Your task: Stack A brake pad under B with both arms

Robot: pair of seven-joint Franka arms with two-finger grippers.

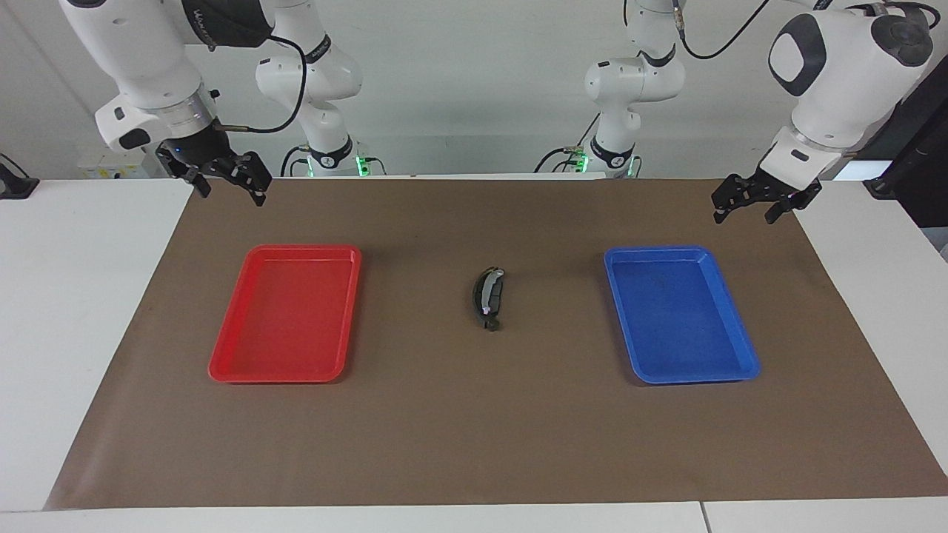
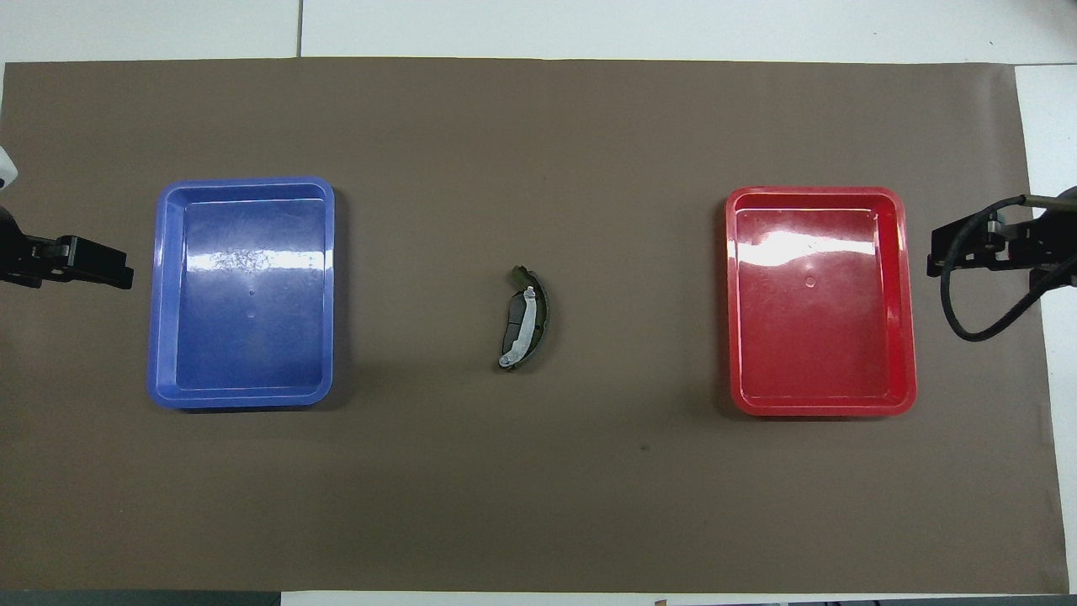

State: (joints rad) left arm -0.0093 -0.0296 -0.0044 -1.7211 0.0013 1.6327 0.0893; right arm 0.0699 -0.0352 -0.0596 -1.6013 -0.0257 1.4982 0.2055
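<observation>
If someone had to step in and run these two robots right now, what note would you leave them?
Left gripper: jaws open, holding nothing, raised over the mat's edge by the blue tray. The arm waits.
Right gripper: jaws open, holding nothing, raised over the mat's edge near the red tray. Still drawing back slowly.
Parts: the crescent piece B and the short brake pad lie together mid-mat between the trays, touching or overlapping. Which one is on top cannot be told.
Both trays hold nothing.
Done: the two parts are out of the trays and together.
Left: check that the pad sits under B; restack if not.
</observation>
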